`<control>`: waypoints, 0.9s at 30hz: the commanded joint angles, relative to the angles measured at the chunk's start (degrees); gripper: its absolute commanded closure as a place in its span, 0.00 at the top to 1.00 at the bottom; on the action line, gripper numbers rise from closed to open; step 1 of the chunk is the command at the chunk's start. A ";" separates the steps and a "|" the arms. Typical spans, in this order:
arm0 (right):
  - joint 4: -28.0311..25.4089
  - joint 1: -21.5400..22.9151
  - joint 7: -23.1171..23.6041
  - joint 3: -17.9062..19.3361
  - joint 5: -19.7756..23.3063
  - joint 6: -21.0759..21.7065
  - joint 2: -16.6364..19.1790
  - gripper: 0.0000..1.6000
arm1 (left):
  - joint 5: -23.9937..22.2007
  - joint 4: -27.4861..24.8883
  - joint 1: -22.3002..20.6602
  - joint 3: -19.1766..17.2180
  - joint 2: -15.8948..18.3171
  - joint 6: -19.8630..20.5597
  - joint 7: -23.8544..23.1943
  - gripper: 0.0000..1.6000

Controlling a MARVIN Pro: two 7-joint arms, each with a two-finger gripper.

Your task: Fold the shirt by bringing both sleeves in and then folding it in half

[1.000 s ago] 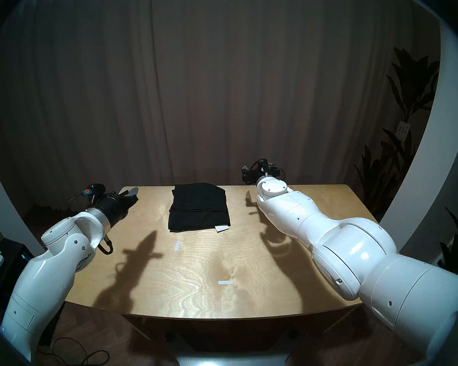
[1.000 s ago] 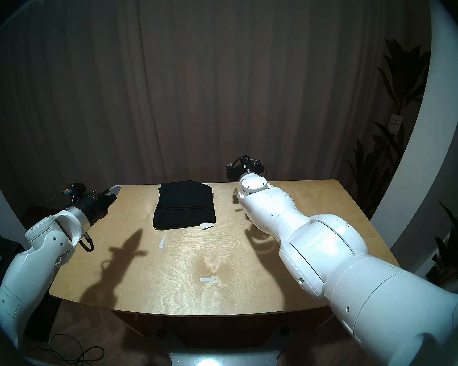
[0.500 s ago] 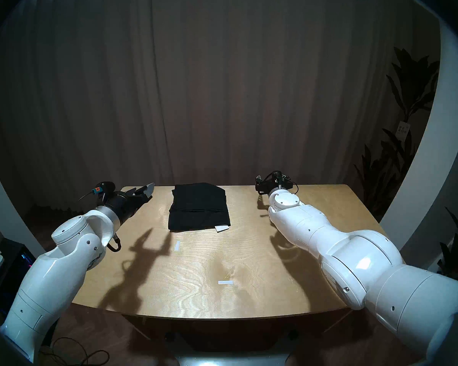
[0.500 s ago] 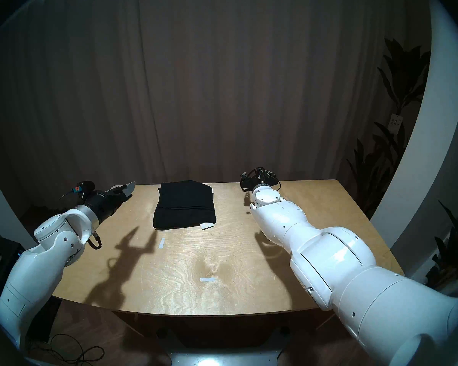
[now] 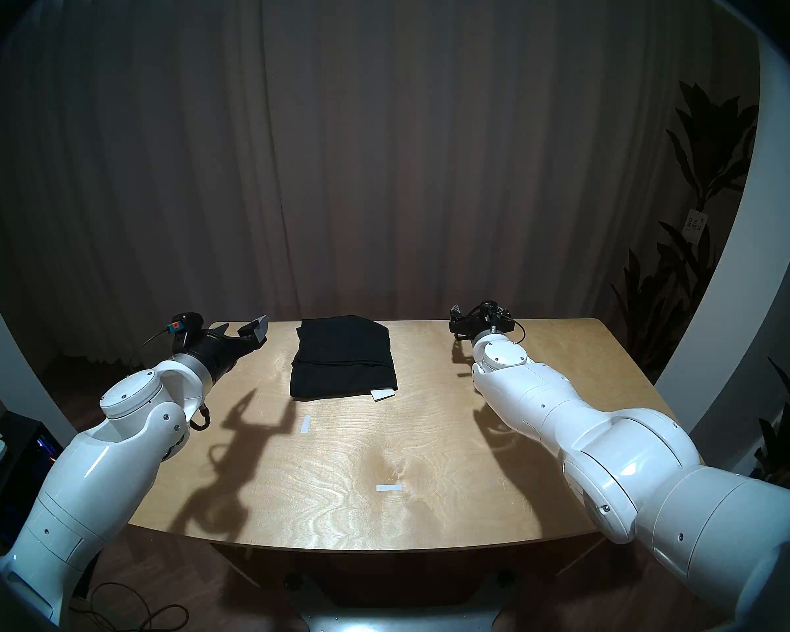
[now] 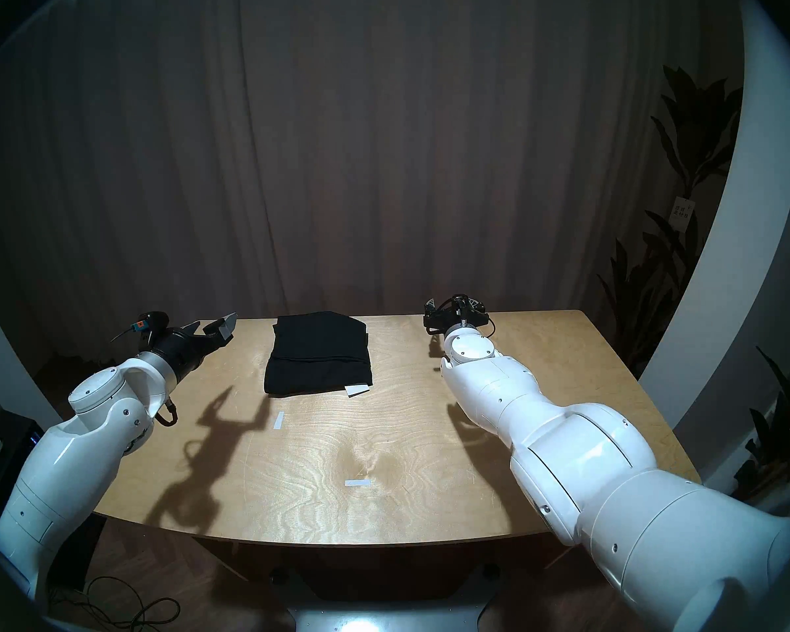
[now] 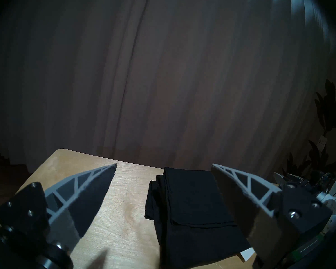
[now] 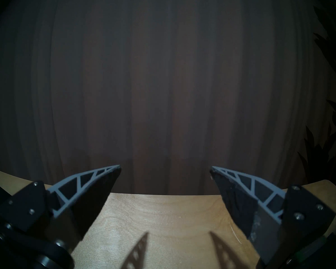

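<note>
The black shirt [image 5: 343, 362] [image 6: 318, 357] lies folded into a compact rectangle at the far middle of the wooden table [image 5: 429, 435]. A small white tag [image 5: 382, 394] sticks out at its near right corner. Its sleeves are tucked inside the folds and cannot be told apart. My left gripper [image 5: 242, 328] [image 7: 163, 165] hovers open and empty over the table's far left corner, left of the shirt [image 7: 192, 214]. My right gripper [image 5: 477, 312] [image 8: 165, 167] is open and empty above the far edge, well right of the shirt.
Two strips of white tape mark the table, one [image 5: 305, 424] near the shirt's front left and one [image 5: 388, 487] toward the front middle. A dark curtain hangs behind the table. Plants [image 5: 703, 184] stand at the right, and cables [image 5: 133, 613] lie on the floor at the left.
My left gripper has opened and moved forward and to the right, toward the shirt. My right arm has swung to the right, away from the shirt. The shirt has not moved.
</note>
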 commanded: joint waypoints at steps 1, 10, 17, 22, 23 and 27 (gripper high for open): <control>-2.67 0.32 0.90 0.07 0.07 -2.34 -0.29 1.00 | 2.95 1.33 -3.57 0.29 0.41 -1.43 0.68 1.00; -3.99 -0.50 2.11 0.26 0.57 -3.87 0.15 1.00 | 5.95 4.11 -5.97 2.29 -0.04 -2.48 2.27 1.00; -4.84 -1.02 2.48 0.68 1.05 -4.90 0.62 1.00 | 8.07 5.60 -7.68 3.98 -0.45 -3.30 3.30 1.00; -5.52 -1.63 2.79 0.94 1.31 -5.72 1.05 1.00 | 9.68 6.30 -9.01 5.43 -1.10 -3.95 3.96 1.00; -5.65 -1.73 2.84 0.96 1.34 -5.87 1.10 1.00 | 9.88 6.32 -9.20 5.70 -1.27 -4.03 4.03 1.00; -6.53 -2.35 3.20 1.09 1.54 -6.74 1.37 1.00 | 10.85 6.39 -10.35 7.22 -2.52 -4.55 4.54 1.00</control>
